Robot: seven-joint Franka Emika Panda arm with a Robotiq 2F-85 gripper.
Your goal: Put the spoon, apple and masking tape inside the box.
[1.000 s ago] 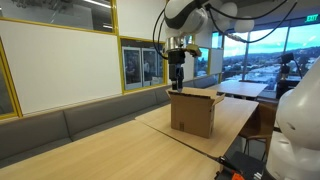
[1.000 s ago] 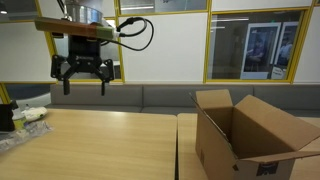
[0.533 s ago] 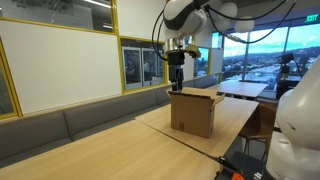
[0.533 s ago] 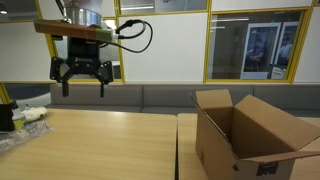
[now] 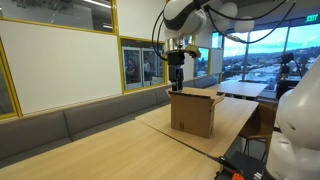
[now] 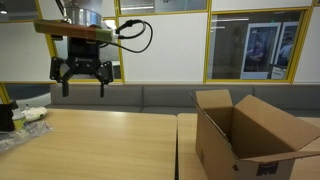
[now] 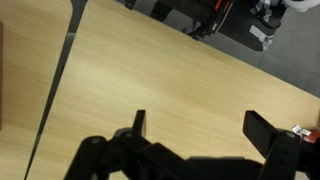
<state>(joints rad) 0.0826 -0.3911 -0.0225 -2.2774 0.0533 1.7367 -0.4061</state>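
Note:
The box [image 5: 193,112] is a brown cardboard carton standing on the wooden table with its top flaps open; dark print shows low on one side of the box [image 6: 250,135]. My gripper [image 6: 85,88] hangs high above the table, well to the side of the box, open and empty. In an exterior view the gripper [image 5: 177,86] appears just above the box's far edge. In the wrist view the gripper [image 7: 200,125] has both dark fingers spread over bare wood. The spoon, apple and masking tape are out of view.
A crumpled clear plastic bag [image 6: 25,128] and a dark object [image 6: 5,115] lie at the table's edge. A grey bench [image 6: 150,97] runs along the wall behind. A seam [image 7: 55,90] divides two tabletops. A white robot body [image 5: 298,120] fills one side.

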